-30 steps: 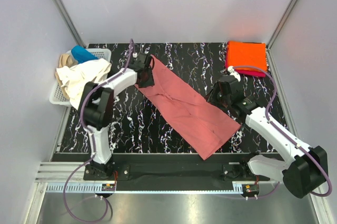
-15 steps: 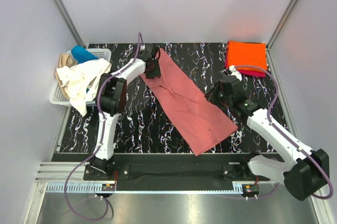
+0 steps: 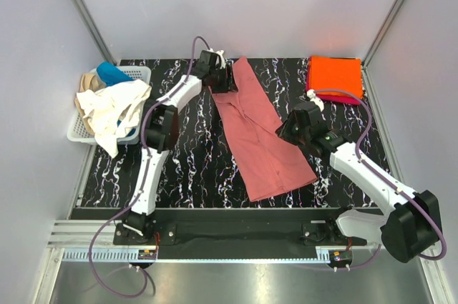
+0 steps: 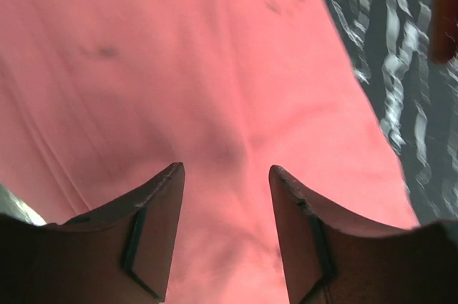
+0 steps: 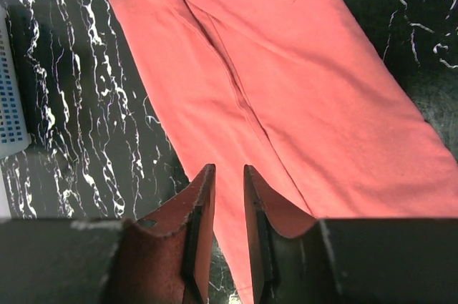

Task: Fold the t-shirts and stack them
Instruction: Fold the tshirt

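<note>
Top view looks down from behind the arms; both wrist views sit close over the pink shirt [image 3: 259, 132].

A rectangular black tabletop veined with white marble-like streaks [image 3: 179, 168] fills the middle of the overhead view. Plain pale grey-lilac walls [image 3: 250, 3] enclose it on the far, left and right sides, meeting at slim grey metal corner posts [image 3: 82, 11] that rise from the two far corners. A white plastic lattice basket [image 3: 75, 129] sits at the left edge, near the far left corner, partly overhanging the tabletop. Along the near edge runs a black bar [image 3: 236, 231], then a silver aluminium rail [image 3: 236, 254], with a brushed grey metal surface [image 3: 250, 282] below it. Lighting is soft and even, with a faint glare on the metal surface.
</note>
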`<state>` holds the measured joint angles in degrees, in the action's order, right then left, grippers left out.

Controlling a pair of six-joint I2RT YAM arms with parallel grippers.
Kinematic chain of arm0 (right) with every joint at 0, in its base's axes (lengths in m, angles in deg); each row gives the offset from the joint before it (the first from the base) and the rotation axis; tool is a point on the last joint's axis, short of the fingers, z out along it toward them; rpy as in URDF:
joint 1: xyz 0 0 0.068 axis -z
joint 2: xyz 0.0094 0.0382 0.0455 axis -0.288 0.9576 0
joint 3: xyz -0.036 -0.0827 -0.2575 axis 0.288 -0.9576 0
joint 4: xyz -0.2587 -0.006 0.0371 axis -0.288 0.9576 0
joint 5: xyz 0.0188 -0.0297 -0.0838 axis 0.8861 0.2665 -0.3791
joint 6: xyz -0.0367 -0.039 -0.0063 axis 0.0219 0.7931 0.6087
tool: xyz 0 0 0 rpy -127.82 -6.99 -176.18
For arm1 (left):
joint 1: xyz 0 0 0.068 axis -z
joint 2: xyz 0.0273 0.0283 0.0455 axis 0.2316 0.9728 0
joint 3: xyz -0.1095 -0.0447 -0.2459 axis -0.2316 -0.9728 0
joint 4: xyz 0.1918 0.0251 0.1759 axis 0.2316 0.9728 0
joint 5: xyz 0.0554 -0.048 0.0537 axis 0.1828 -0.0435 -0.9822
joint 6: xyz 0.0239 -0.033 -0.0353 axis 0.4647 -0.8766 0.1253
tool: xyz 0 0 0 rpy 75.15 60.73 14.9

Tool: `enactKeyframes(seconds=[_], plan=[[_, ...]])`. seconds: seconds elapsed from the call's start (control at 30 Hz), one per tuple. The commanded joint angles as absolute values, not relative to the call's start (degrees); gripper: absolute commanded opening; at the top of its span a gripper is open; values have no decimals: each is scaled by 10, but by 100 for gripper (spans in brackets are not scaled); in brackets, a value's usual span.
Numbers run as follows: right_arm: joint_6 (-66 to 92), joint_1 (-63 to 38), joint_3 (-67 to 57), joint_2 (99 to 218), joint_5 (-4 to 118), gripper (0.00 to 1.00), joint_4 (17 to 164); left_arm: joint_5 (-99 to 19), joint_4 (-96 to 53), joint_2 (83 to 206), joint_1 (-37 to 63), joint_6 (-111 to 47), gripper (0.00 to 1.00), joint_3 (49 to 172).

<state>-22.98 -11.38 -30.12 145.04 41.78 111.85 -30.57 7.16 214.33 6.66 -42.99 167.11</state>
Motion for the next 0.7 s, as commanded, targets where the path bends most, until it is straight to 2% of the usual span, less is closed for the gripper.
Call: enactKeyframes(seconds=[0.0,0.1,0.3,0.4,0.67], plan=[[-219,-111,-287,1446,390,30,1097,-219,-21,2000,59,-434,57,1578],[-212,-110,-283,1452,389,30,1098,-194,-36,1929,60,-458,56,1490],[-204,-102,-284,1443,390,30,1101,-155,-142,1824,117,-495,45,1247],[-185,-91,-268,1430,394,30,1119,-166,-158,1816,149,-506,39,1196],[-188,-75,-277,1379,405,31,1145,-294,-38,1852,224,-500,38,1183]])
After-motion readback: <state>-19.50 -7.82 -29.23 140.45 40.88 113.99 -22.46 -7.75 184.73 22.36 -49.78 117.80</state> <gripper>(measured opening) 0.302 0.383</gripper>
